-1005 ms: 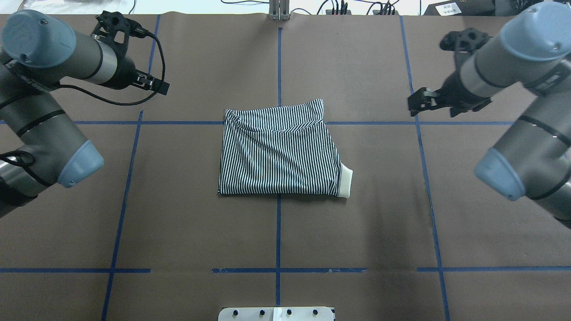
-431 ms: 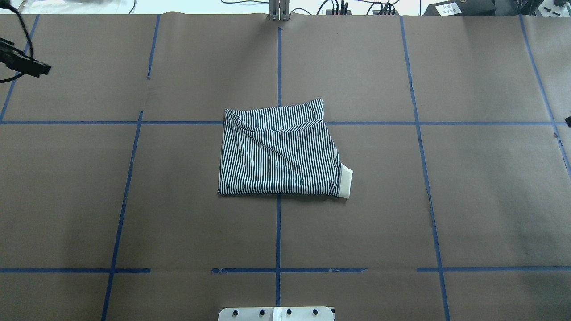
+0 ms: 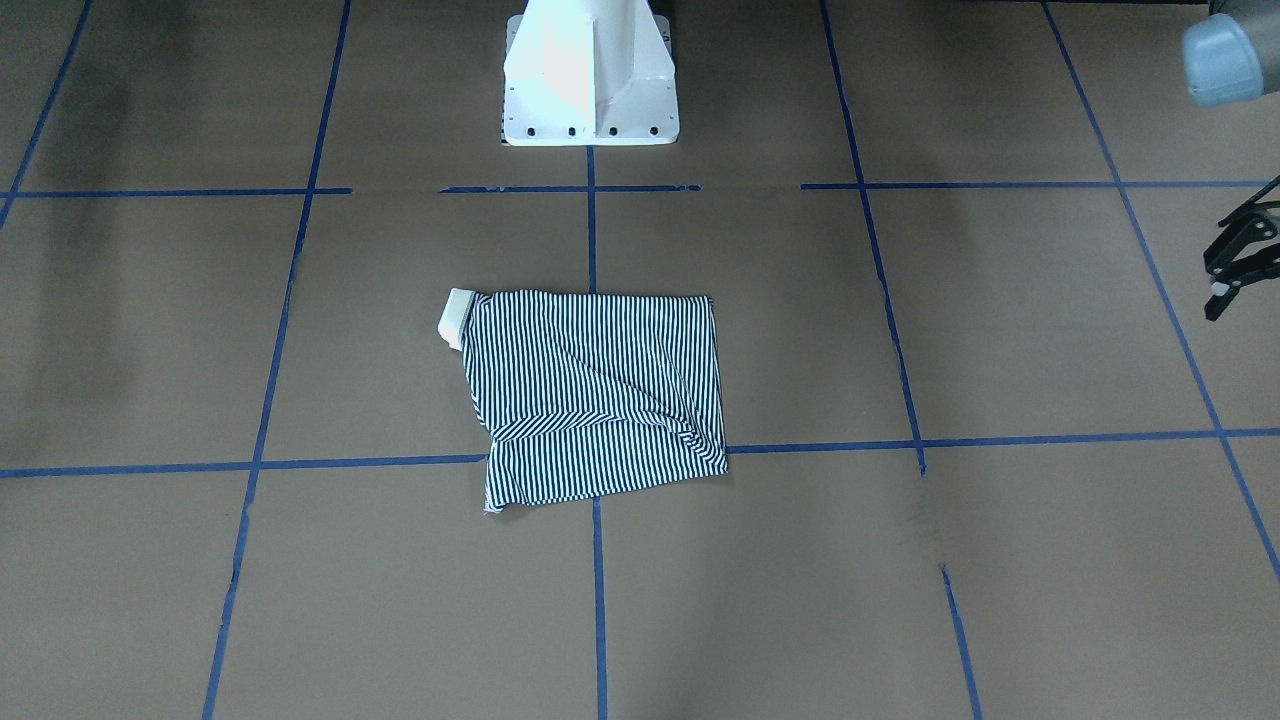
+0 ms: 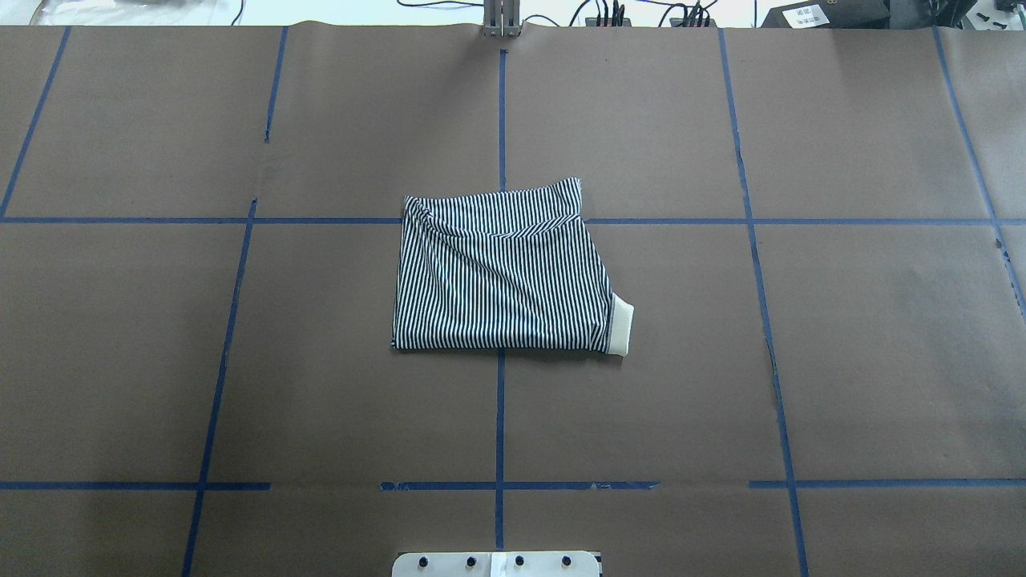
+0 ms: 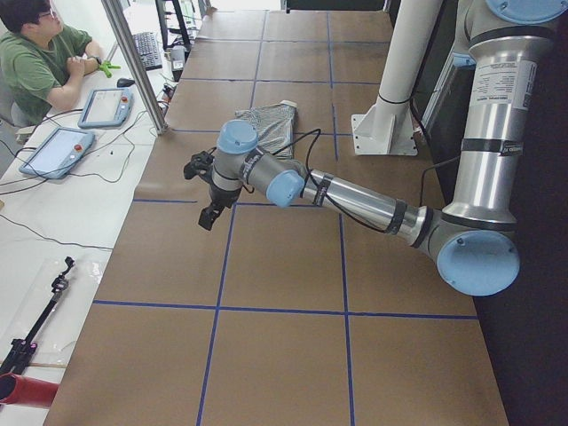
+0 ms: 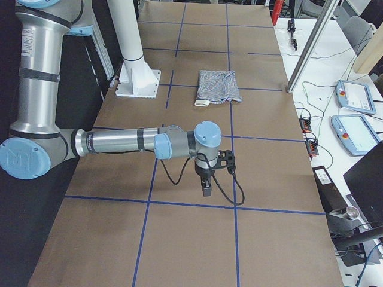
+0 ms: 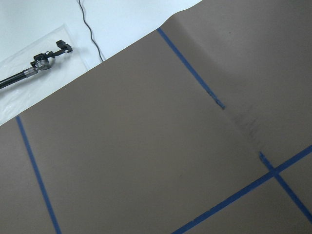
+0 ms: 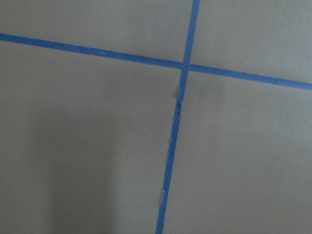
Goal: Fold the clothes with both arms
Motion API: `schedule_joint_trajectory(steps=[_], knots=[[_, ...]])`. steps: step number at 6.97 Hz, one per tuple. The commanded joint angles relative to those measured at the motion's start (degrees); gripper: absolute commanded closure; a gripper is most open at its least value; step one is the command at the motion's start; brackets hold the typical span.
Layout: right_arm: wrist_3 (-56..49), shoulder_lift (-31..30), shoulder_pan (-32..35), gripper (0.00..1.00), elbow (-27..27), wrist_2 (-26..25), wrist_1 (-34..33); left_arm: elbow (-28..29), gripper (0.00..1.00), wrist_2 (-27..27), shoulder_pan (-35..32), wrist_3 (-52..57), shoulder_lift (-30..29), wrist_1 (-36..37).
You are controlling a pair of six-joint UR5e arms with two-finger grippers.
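Left gripper (image 5: 208,217) hangs over the table's (image 4: 240,361) left end (jaw spread: cannot tell). The folded striped polo shirt (image 4: 501,272) lies flat at centre. Right gripper (image 6: 206,190) hovers well apart, its spread equally unreadable.

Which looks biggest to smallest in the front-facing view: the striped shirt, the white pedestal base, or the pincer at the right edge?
1. striped polo shirt, folded flat on the table.
2. white pedestal base, cropped by the top edge.
3. left pincer, cropped by the right edge; smallest as shown.
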Motion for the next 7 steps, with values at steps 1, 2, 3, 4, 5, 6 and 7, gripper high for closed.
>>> schedule_joint_trajectory(steps=[1,2,3,4,5,6,7], knots=[[0.0,-0.4,1.7,0.0,-3.0,1.5,0.0,11.0,0.0,-10.2,-7.7,2.0,3.0,-0.6],[0.0,-0.5,1.7,0.0,-3.3,1.5,0.0,11.2,0.0,-11.7,-9.4,3.3,3.3,0.7],[0.1,-0.5,1.7,0.0,-3.3,1.5,0.0,12.1,0.0,-10.9,-8.9,3.4,4.1,5.0],[0.1,-0.5,1.7,0.0,-3.3,1.5,0.0,10.8,0.0,-9.4,-8.8,3.5,3.9,10.3],[0.1,-0.5,1.7,0.0,-3.2,1.6,0.0,9.7,0.0,-6.7,-8.8,3.5,4.3,11.0],[0.1,-0.5,1.7,0.0,-3.2,1.6,0.0,8.6,0.0,-6.4,-8.8,4.4,4.4,12.2],[0.1,-0.5,1.7,0.0,-3.2,1.6,0.0,8.7,0.0,-5.7,-9.3,5.2,4.8,12.0]])
